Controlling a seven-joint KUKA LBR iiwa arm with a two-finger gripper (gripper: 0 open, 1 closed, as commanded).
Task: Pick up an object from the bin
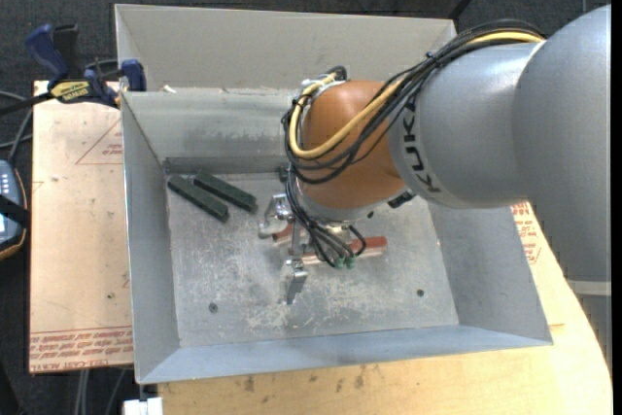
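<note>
My gripper (284, 253) hangs under the orange wrist cover, low over the middle of the bin floor. Its two metal fingers stand apart, one at the back left (274, 219) and one nearer the front (293, 282), so it is open, and I see something reddish between them. A small flat red thing (375, 247) lies just right of the gripper, partly hidden by the wrist. Two dark green-grey bars (212, 193) lie side by side on the floor to the left, at the foot of the back wall and apart from the fingers.
The big grey arm and the orange cover with its cables hide the right and back middle of the bin. Bare floor with pale dust runs along the front and left, bounded by sloping walls.
</note>
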